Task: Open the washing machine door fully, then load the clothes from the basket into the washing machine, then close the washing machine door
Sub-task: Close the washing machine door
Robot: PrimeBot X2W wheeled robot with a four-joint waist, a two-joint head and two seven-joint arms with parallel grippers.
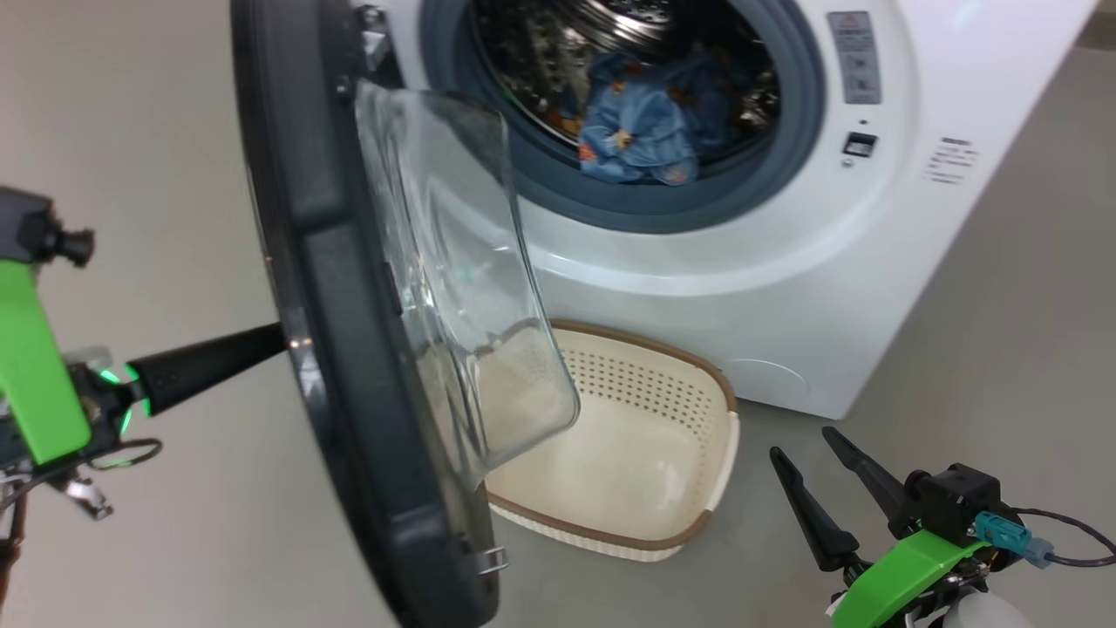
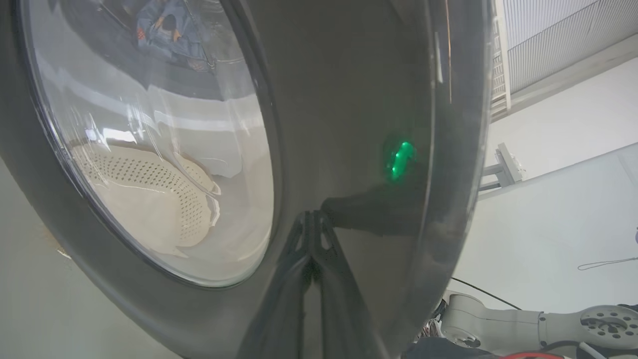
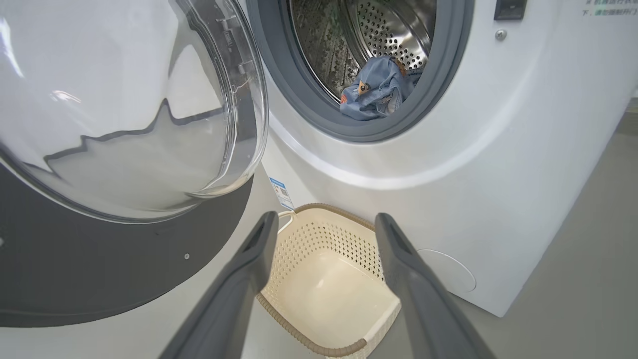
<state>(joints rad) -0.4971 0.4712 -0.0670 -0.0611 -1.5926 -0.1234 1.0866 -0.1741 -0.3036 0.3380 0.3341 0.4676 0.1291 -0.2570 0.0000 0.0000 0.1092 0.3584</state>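
Left end effector (image 1: 266, 340) pinched shut, tips on door's (image 1: 349, 288) outer face, likely to push it closed. Right end effector (image 1: 802, 442) wide, empty, near the floor basket (image 1: 664, 351). Clothes (image 1: 641, 131) in washer drum (image 1: 540, 61).

Smooth grey floor (image 1: 1003, 349) carries the white front-loading washing machine (image 1: 785, 288); the cream perforated basket (image 1: 636, 379) with its brown rim band stands upright on the floor just in front of the machine's base, below the drum opening
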